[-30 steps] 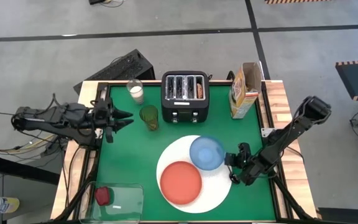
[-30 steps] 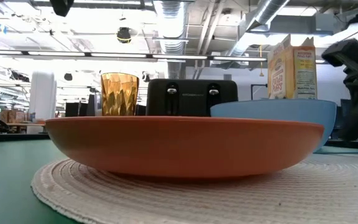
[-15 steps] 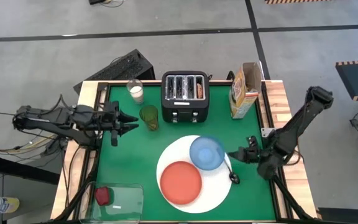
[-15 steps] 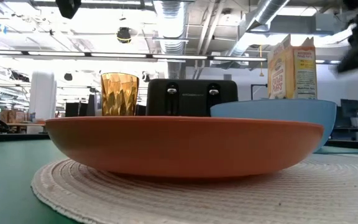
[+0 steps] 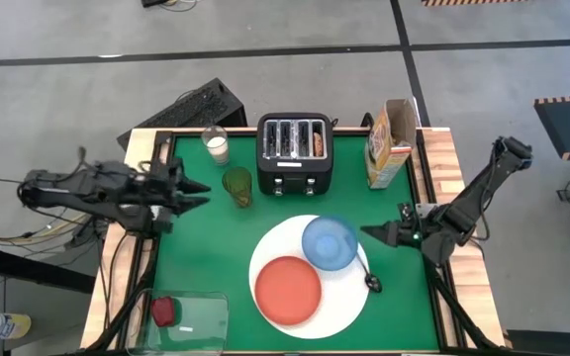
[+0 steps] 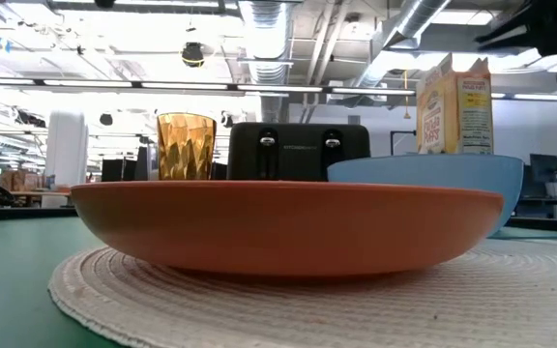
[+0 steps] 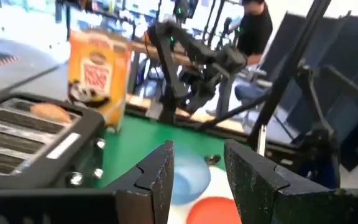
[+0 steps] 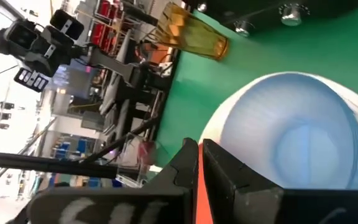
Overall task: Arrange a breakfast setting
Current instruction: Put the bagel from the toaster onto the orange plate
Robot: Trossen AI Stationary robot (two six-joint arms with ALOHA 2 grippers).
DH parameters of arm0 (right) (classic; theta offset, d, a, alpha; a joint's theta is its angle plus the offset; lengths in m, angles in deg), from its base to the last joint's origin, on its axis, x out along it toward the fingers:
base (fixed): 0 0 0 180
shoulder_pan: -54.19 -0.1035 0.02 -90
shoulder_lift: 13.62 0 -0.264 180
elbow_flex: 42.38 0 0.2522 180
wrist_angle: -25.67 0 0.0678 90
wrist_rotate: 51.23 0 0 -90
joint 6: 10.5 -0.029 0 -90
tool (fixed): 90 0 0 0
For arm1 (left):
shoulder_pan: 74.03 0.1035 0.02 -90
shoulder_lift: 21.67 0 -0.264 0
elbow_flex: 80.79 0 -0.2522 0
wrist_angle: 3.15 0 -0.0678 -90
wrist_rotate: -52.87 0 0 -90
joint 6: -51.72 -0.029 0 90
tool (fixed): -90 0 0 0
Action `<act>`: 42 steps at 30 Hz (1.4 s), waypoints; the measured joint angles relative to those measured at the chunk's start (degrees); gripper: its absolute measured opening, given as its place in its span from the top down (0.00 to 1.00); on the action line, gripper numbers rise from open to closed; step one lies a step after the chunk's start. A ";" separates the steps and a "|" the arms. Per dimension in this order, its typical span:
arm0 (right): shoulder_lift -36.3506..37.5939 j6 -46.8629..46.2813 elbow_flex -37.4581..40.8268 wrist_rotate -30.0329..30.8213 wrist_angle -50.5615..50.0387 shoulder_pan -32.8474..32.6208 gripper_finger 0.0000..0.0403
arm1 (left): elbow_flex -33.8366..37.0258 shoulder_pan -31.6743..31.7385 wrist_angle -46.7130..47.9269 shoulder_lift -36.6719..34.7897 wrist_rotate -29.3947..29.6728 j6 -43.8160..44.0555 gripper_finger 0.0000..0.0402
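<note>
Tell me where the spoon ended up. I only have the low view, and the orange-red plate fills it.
Observer: The small dark spoon lies at the right rim of the large white round placemat, near the blue bowl.
Operator: Is the right gripper holding anything?
Observer: No. The right gripper is just right of the bowl, with its fingers shut and empty.
Operator: And the left one?
Observer: The left gripper is over the table's left side with its fingers open, pointing toward the amber glass.
</note>
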 joint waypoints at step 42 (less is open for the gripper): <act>-8.86 43.78 -1.18 -12.55 53.34 28.40 0.44 | 0.06 0.02 5.18 -5.28 5.24 4.24 0.68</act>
